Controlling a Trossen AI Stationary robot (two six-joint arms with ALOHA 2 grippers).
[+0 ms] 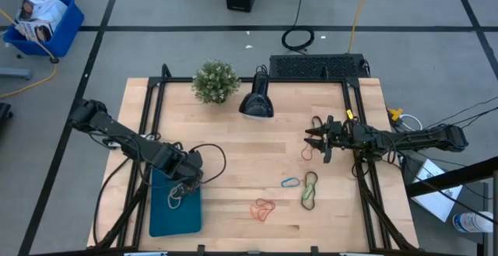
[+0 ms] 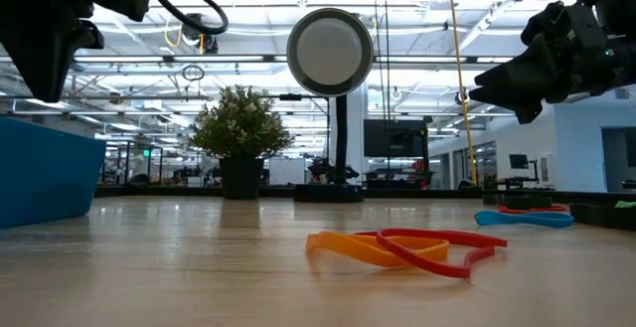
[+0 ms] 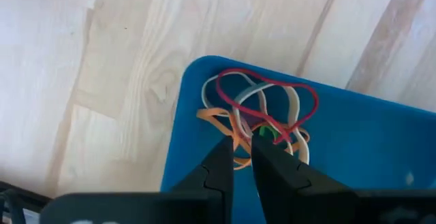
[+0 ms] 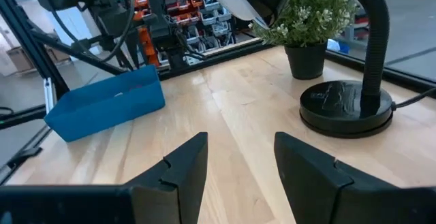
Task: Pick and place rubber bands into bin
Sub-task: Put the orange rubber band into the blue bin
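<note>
Left gripper (image 1: 179,191) over the back right corner of the bin (image 1: 175,217), at the surface's (image 1: 233,163) front left. In the left wrist view, fingers (image 3: 218,166) only a narrow slit apart, tips above a tangle of bands (image 3: 262,115) lying in the bin's corner: red, tan, orange, a bit of green. Whether any band is pinched between the tips: cannot tell.

Right gripper (image 1: 315,141) above the surface's right side, released, jaws partly open and holding nothing; in its wrist view, fingers (image 4: 184,166) framing bare wood.

More bands loose on the surface: an orange-red pair (image 1: 263,208) near the front middle, a blue one (image 1: 290,182) beside a green and dark cluster (image 1: 310,190), and a reddish one (image 1: 307,154) just under the right gripper. In the low view, orange and red bands (image 2: 407,249) lying nearest, a blue one (image 2: 522,218) farther right.

Plant (image 1: 215,80) and lamp (image 1: 256,100) at the surface's back edge.
</note>
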